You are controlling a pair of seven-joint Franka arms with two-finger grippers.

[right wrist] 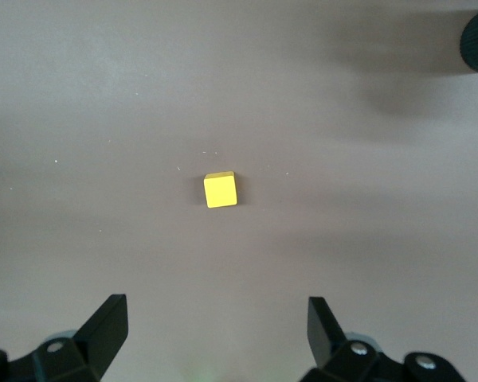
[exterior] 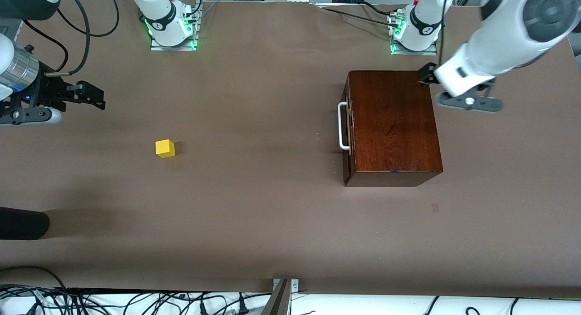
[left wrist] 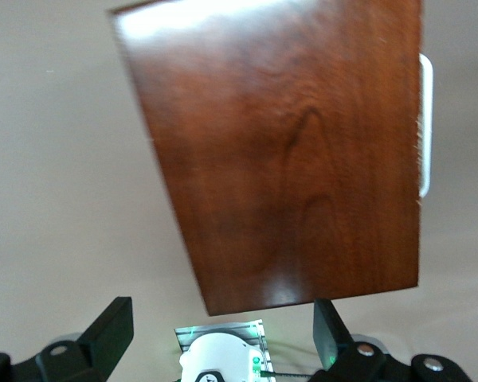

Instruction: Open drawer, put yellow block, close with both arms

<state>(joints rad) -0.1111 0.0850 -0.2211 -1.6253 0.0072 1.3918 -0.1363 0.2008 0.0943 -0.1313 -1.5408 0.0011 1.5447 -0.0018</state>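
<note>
Dark mahogany box (exterior: pixel 392 124) with the drawer (exterior: pixel 347 126) closed, white handle (exterior: pixel 342 125) facing the yellow block (exterior: pixel 164 148) lying well apart toward the right arm's end, right gripper (right wrist: pixel 215 326) over bare table, fingers spread and empty, left gripper (left wrist: pixel 223 330) over the box edge, fingers spread, holding nothing.

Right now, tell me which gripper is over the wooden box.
The left gripper, open over the wooden box; the right gripper hangs open above the yellow block.

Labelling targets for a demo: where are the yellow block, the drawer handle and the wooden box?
yellow block (exterior: pixel 164 148): front view, top face.
drawer handle (exterior: pixel 341 125): front view, white bar.
wooden box (exterior: pixel 392 120): front view, lid.
</note>
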